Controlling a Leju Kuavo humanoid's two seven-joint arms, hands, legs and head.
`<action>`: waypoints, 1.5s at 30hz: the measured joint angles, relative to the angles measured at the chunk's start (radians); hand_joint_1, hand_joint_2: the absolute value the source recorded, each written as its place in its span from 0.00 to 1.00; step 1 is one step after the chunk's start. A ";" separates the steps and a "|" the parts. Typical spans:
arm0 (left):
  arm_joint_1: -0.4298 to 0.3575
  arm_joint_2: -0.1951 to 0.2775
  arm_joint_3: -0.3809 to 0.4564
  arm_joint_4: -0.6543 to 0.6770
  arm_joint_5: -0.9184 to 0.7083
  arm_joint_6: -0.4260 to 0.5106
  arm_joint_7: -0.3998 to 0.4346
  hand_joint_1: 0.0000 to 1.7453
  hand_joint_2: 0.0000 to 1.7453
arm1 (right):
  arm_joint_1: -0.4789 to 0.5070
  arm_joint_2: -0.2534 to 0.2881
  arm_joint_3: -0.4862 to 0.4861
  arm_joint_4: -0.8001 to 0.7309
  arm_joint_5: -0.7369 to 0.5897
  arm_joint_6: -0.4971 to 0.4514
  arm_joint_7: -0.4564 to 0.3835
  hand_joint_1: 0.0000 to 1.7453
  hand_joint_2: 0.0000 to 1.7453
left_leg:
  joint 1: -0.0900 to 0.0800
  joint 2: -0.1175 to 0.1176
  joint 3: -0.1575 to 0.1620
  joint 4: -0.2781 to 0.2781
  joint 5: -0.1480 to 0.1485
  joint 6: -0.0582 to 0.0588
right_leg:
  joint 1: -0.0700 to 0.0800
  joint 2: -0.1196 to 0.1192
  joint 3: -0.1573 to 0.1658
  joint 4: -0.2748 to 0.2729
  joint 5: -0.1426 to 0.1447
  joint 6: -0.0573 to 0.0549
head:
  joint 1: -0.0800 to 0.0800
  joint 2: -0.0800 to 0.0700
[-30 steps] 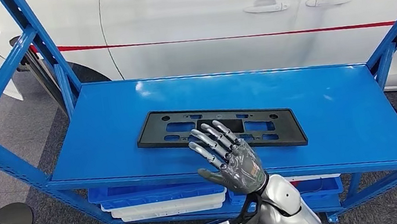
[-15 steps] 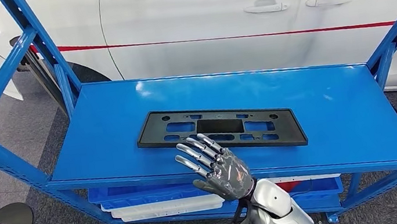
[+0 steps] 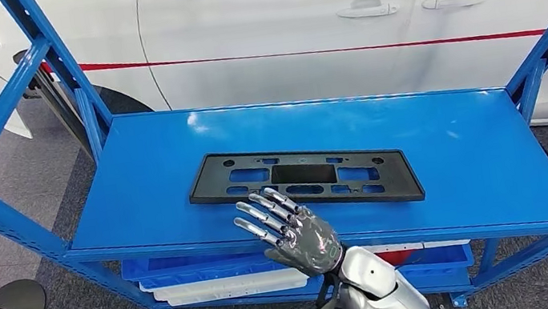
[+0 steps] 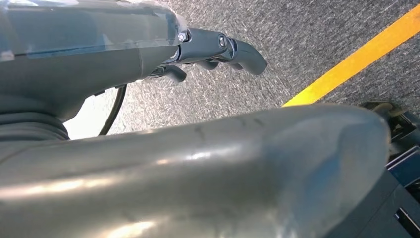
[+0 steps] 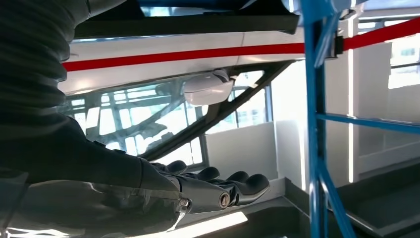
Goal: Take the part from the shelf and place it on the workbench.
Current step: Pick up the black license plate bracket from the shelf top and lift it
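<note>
On the blue shelf (image 3: 448, 146) the black plate-frame part (image 3: 304, 176) lies flat, near the front edge. Right hand (image 3: 289, 229) hovers just short of its near edge, fingers spread, holding nothing. Left hand (image 4: 218, 49) hangs low over the carpet, fingers open, nothing in them. Advice: slide fingers under the near long edge mid-span, thumb on top, lift level so the thin frame doesn't tip.

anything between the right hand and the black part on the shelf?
Nothing. In the head view, the right hand has its fingers spread beside the near edge of the black part, with bare blue shelf under them.
</note>
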 joint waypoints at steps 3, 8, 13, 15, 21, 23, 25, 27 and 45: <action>0.000 0.000 0.000 0.000 0.009 0.003 0.000 0.00 0.00 | -0.016 0.007 -0.012 0.019 0.026 0.000 0.055 0.00 1.00 | 0.000 0.000 0.000 0.000 0.000 0.000 | 0.000 0.000 0.000 0.000 0.000 0.000 | 0.000 0.000; 0.001 0.000 0.000 0.000 0.013 0.004 0.001 0.00 0.00 | -0.043 0.012 -0.017 0.060 0.031 0.000 0.094 0.00 1.00 | 0.000 0.000 0.000 0.000 0.000 0.000 | 0.000 0.000 0.000 0.000 0.000 0.000 | 0.000 0.000; 0.001 0.000 0.000 0.000 0.010 0.004 0.006 0.00 0.00 | -0.065 0.015 -0.017 0.090 0.041 0.000 0.113 0.00 1.00 | 0.000 0.000 0.000 0.000 0.000 0.000 | 0.000 0.000 0.000 0.000 0.000 0.000 | 0.000 0.000; 0.001 0.000 0.000 0.000 0.010 0.004 0.007 0.00 0.00 | -0.069 0.016 -0.018 0.097 0.041 0.000 0.114 0.00 1.00 | 0.000 0.000 0.000 0.000 0.000 0.000 | 0.000 0.000 0.000 0.000 0.000 0.000 | 0.000 0.000; 0.001 0.000 0.000 0.000 0.008 0.004 0.008 0.00 0.00 | -0.077 0.020 -0.018 0.114 0.043 0.000 0.124 0.00 1.00 | 0.000 0.000 0.000 0.000 0.000 0.000 | 0.000 0.000 0.000 0.000 0.000 0.000 | 0.000 0.000; 0.001 0.000 0.000 0.000 0.005 0.004 0.008 0.00 0.00 | -0.086 0.020 -0.018 0.121 0.046 -0.001 0.138 0.00 1.00 | 0.000 0.000 0.000 0.000 0.000 0.000 | 0.000 0.000 0.000 0.000 0.000 0.000 | 0.000 0.000; 0.001 0.000 0.000 0.000 0.002 0.003 0.009 0.00 0.00 | -0.101 0.020 -0.018 0.130 0.051 -0.001 0.156 0.00 1.00 | 0.000 0.000 0.000 0.000 0.000 0.000 | 0.000 0.000 0.000 0.000 0.000 0.000 | 0.000 0.000; 0.001 0.000 0.000 0.000 -0.002 0.002 0.009 0.00 0.00 | -0.119 0.020 -0.018 0.142 0.054 -0.001 0.172 0.00 1.00 | 0.000 0.000 0.000 0.000 0.000 0.000 | 0.000 0.000 0.000 0.000 0.000 0.000 | 0.000 0.000; 0.002 0.000 0.000 0.000 -0.004 -0.002 0.010 0.00 0.00 | -0.175 0.020 -0.026 0.224 0.184 -0.002 0.366 0.00 0.50 | 0.000 0.000 0.000 0.000 0.000 0.000 | 0.000 0.000 0.000 0.000 0.000 0.000 | 0.000 0.000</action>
